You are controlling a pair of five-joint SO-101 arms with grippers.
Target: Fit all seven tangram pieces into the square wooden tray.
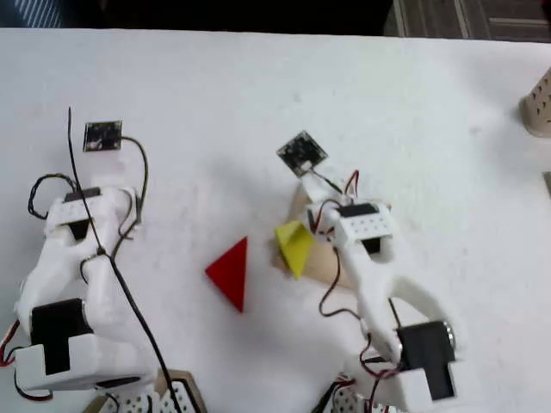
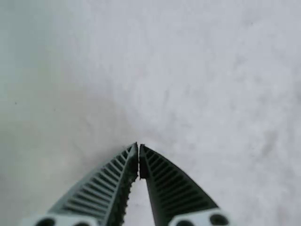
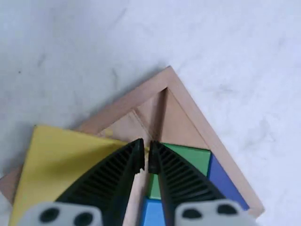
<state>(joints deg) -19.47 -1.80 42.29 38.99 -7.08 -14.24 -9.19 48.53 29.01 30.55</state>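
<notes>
Yellow triangle (image 3: 61,160) across the wooden tray (image 3: 188,99) rim, beside the clenched right end effector (image 3: 146,157)

A white, faintly mottled surface (image 1: 258,77) is stretching across nearly the whole scene, and soft, even light is falling on it, throwing only pale shadows. Along its far edge a dark band (image 1: 215,13) is running from side to side, giving way at the far right corner to a patch of grey striped floor (image 1: 465,17). Over at the right edge a tan perforated object (image 1: 539,105) is standing on the white, partly cut off.
</notes>
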